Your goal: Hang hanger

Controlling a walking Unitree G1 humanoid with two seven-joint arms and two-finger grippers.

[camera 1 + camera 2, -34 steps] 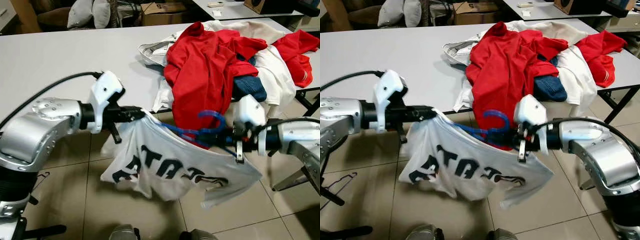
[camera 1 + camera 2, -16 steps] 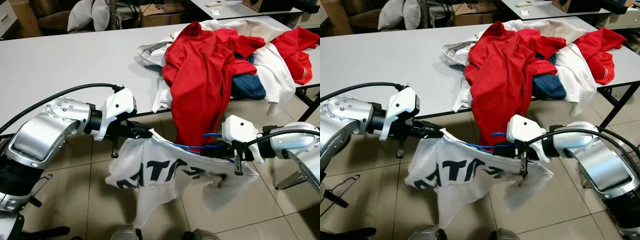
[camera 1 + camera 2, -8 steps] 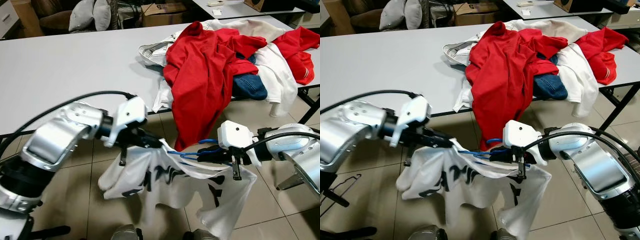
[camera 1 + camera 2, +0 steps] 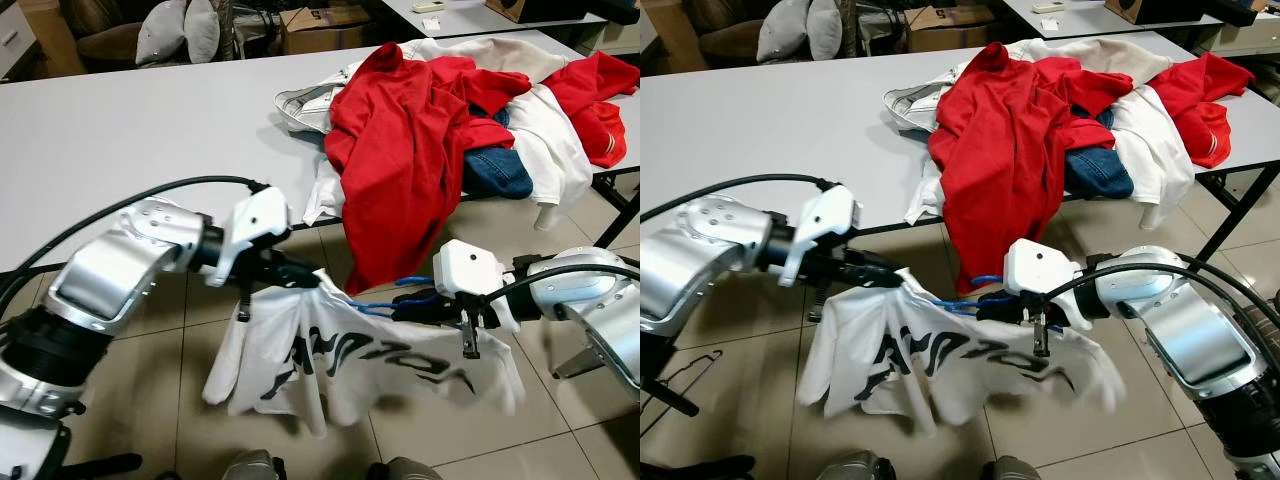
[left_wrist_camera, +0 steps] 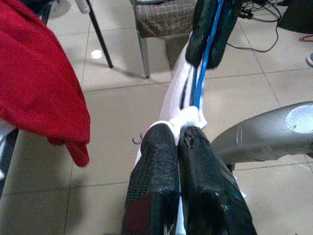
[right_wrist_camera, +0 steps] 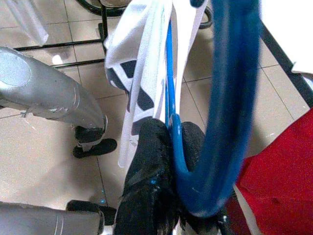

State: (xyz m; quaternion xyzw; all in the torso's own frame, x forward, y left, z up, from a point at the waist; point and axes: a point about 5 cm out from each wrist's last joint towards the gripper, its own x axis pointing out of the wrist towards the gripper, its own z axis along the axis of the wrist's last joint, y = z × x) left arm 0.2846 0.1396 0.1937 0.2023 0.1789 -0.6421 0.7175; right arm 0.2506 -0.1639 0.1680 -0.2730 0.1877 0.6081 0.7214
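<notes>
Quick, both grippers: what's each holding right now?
Left gripper: shut on the white T-shirt.
Right gripper: shut on the blue hanger.

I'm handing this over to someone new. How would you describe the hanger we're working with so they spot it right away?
Start at the long grey table with its heap of red and white clothes; just in front of it, over the tiled floor, both arms stretch a white T-shirt with black lettering. The hanger runs along the shirt's top edge between the left end effector and right end effector. It is thin and blue.
</notes>
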